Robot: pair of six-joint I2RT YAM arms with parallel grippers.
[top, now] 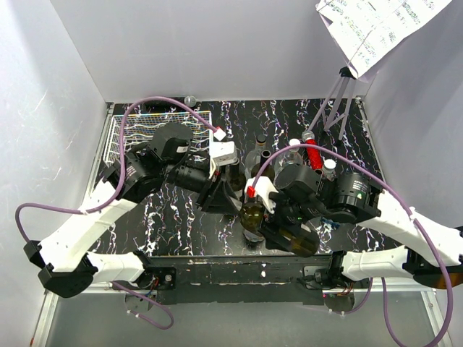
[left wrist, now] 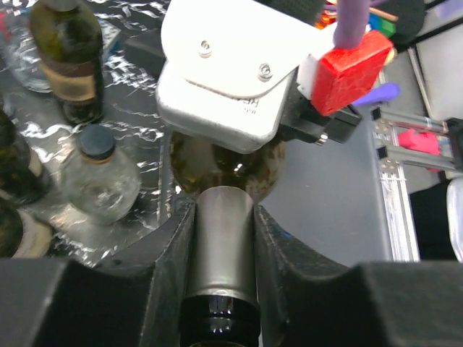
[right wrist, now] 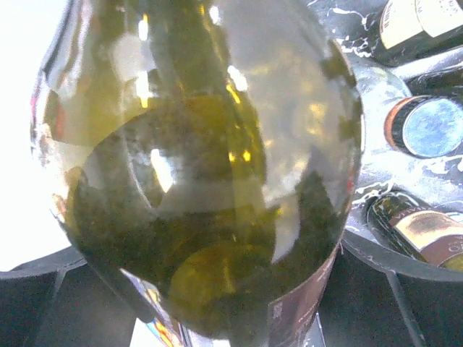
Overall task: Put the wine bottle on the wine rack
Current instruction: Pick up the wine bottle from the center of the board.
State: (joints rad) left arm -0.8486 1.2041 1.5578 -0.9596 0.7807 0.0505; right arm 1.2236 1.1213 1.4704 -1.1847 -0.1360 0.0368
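The wine bottle (top: pixel 252 214) is olive-green glass with a silver foil neck, held tilted, neck up, above the front middle of the table between both arms. My left gripper (top: pixel 224 195) is shut on its foil neck (left wrist: pixel 221 238), one finger (left wrist: pixel 163 267) on each side. My right gripper (top: pixel 278 220) is shut on the body, which fills the right wrist view (right wrist: pixel 210 181), its dark label low on the glass. The white wire wine rack (top: pixel 130 134) stands at the back left, partly hidden by my left arm.
Several other bottles stand at the back middle (top: pixel 262 148), one with a red neck (top: pixel 313 153). A dark bottle (left wrist: pixel 72 58) and a small clear one (left wrist: pixel 98 177) are left of the held neck. Labelled bottles (right wrist: pixel 423 235) lie right of the body. A stand with paper (top: pixel 376 25) is at the back right.
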